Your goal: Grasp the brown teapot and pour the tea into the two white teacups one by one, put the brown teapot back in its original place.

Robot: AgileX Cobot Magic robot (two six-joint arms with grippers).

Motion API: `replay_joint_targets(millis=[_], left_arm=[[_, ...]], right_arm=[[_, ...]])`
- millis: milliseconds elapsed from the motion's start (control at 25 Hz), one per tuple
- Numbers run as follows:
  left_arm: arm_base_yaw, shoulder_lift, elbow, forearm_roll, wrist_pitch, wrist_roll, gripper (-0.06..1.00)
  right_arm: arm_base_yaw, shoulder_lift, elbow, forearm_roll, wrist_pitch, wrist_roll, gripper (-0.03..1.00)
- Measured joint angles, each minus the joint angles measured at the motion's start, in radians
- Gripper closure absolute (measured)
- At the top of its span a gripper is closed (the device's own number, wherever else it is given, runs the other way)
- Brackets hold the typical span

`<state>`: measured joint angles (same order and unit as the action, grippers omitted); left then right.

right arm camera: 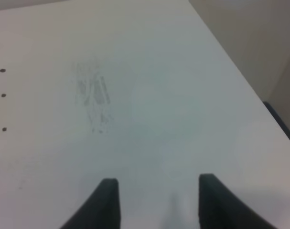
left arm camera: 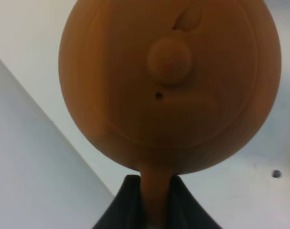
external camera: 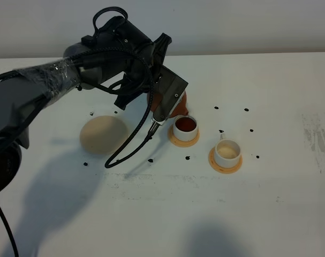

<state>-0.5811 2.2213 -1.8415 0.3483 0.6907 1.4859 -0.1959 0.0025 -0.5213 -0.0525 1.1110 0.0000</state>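
The brown teapot (external camera: 180,106) hangs tilted just above and behind the left white teacup (external camera: 186,125), which holds dark tea. My left gripper (external camera: 166,105) hides most of the pot. In the left wrist view the teapot (left arm camera: 168,81) fills the frame, and my left gripper (left arm camera: 156,202) is shut on its handle. The second white teacup (external camera: 227,151) stands to the right and looks pale inside. The pale beige disc (external camera: 103,135) lies bare to the left. My right gripper (right arm camera: 156,191) is open and empty over bare table, out of the exterior view.
Each cup sits on an orange-tan coaster (external camera: 183,139) (external camera: 225,165). Small black dots (external camera: 187,158) are scattered on the white table (external camera: 167,214). A grey scuffed patch (external camera: 318,142) marks the right side; it also shows in the right wrist view (right arm camera: 93,95). The table edge (right arm camera: 240,76) runs beside it.
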Motion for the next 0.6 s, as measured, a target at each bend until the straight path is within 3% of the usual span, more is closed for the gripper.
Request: replay_joint_targets(millis=[280, 600], left_arm=[[0.018, -0.047, 0.0, -0.113, 0.105, -0.089, 0.86], [0.032, -0.14, 0.0, -0.188, 0.217, -0.238, 0.86]], right_arm=[[0.0, 0.0, 0.0, 0.0, 0.0, 0.006, 0.57], [0.0, 0.0, 0.0, 0.0, 0.0, 0.006, 0.57]])
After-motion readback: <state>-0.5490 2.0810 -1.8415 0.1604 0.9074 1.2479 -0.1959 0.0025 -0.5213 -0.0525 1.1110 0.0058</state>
